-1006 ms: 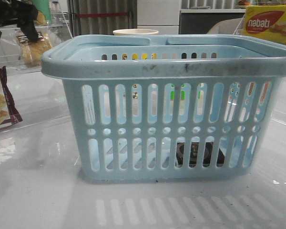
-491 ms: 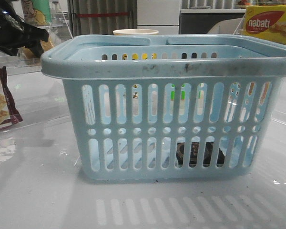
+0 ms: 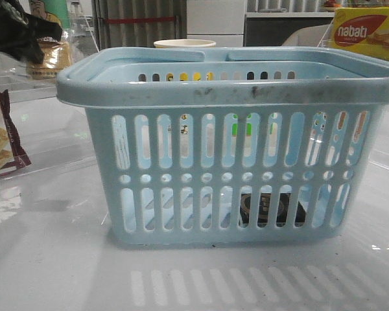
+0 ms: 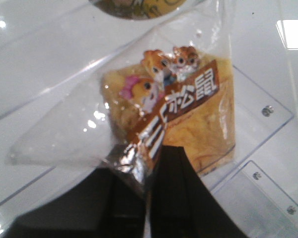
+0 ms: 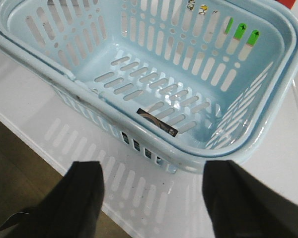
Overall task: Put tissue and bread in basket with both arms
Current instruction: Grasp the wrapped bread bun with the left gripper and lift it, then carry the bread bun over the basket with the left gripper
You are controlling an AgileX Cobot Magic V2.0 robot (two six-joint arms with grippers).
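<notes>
The light-blue basket point(image 3: 233, 149) fills the middle of the front view and also shows from above in the right wrist view point(image 5: 188, 59). The dark tissue pack point(image 3: 269, 208) lies inside it on the floor against a wall point(image 5: 158, 122). My left gripper point(image 3: 23, 32) is at the far left, above and beside the basket's rim, shut on the clear wrapper edge point(image 4: 149, 153) of the golden-brown bread point(image 3: 50, 57), which hangs from it point(image 4: 198, 124). My right gripper point(image 5: 154, 198) is open and empty over the table just outside the basket.
A maroon-edged biscuit packet point(image 3: 0, 139) lies at the left. A yellow nabati box point(image 3: 366, 32) stands at the back right, a pale cup point(image 3: 185, 44) behind the basket. Clear acrylic stands point(image 4: 268, 129) lie under the bread. The table's edge point(image 5: 20, 134) is near my right gripper.
My left gripper has swung about at the far left with the bread; the bread now hangs slightly higher and nearer the basket's rim. The basket and tissue have not moved.
</notes>
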